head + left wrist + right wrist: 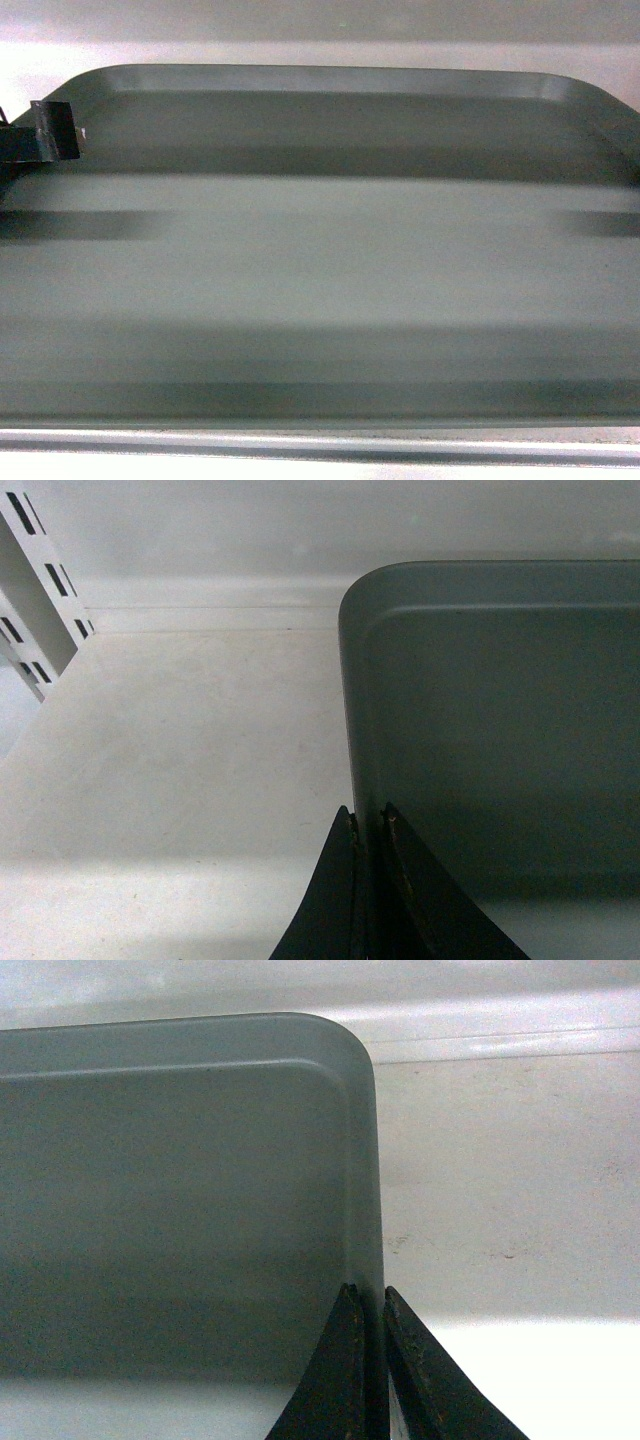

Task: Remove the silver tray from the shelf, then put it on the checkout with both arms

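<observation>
So the tray [330, 260] fills nearly the whole head view, lying flat on a white shelf board [180, 760], and both arms have it by the short edges. The left gripper [368, 825] has its two fingers closed down almost together on the tray's left rim, one finger inside the rim and one outside, and the right gripper [368, 1300] does the same thing on the right rim. Both are pinched tight with only the thin rim between them, nothing else in either. In the head view I can only pick out a bit of dark hardware [45, 135] at the far left edge, so the wrist cams are what tell the story here. My read is we're at the take-it-off-the-shelf step: grip looks done, tray not obviously lifted yet, though the head view is blurry so I can't say for sure. The next move probably needs both arms to raise and pull back together at the same rate, or the rim slips or the tray twists. The tray's long axis runs left to right across the robot, with the long sides facing toward and away from it. No checkout in view.
</observation>
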Controlling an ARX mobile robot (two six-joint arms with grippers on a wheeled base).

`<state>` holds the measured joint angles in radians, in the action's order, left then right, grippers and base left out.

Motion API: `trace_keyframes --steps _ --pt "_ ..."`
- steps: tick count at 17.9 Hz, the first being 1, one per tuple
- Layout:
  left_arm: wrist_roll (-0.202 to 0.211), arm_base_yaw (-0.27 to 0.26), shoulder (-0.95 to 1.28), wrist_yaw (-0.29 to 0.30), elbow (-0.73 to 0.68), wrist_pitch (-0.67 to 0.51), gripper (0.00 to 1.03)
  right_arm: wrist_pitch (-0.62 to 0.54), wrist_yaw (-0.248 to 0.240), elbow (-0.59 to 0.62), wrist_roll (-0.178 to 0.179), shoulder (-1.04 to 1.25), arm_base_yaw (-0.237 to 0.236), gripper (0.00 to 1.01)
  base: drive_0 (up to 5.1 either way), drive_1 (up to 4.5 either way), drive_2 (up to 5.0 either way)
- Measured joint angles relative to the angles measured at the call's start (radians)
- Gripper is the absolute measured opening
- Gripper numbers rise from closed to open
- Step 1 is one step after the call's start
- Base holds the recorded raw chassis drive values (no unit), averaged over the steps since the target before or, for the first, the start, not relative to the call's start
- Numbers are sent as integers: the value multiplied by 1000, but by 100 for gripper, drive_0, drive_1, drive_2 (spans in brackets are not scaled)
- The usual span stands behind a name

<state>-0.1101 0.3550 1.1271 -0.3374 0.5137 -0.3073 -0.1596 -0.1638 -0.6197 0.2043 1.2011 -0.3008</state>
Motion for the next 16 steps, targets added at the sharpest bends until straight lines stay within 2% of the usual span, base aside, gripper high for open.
trace_keyframes --steps 16 --pt "-3 1 -1 0 0 0 4 -2 -2 0 -7 -12 0 3 0 0 0"
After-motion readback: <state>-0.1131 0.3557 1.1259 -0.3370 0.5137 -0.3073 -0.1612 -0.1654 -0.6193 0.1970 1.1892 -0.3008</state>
